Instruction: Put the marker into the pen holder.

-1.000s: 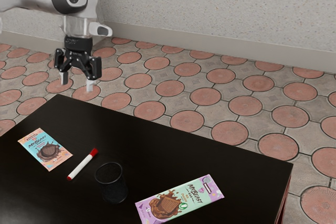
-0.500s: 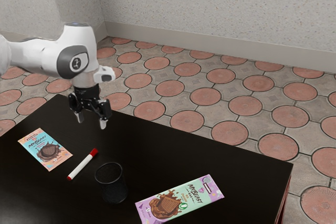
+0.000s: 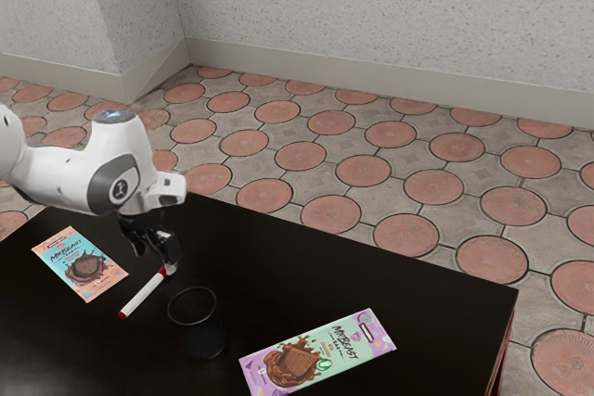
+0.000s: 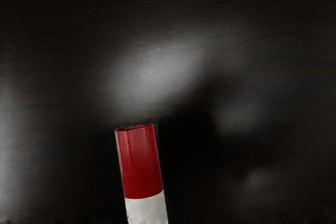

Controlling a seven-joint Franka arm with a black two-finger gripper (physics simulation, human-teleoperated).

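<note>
Lowered since prev. frame: black two-finger gripper (image 3: 155,261), now at the cap end of the white cylindrical marker w/ red cap (image 3: 144,294). Fingers stand apart, nothing clamped. Marker lies flat on black rectangular table (image 3: 288,275), inboard of far edge, btwn flat blue-and-orange choc. bar (image 3: 81,264) and black round open-topped pen holder (image 3: 201,329). Flat purple-and-green choc. bar (image 3: 318,351): past holder, twd. table corner at exterior view's right.

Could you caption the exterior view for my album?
A white robot arm reaches down to a red-capped marker near a black pen holder.
</note>
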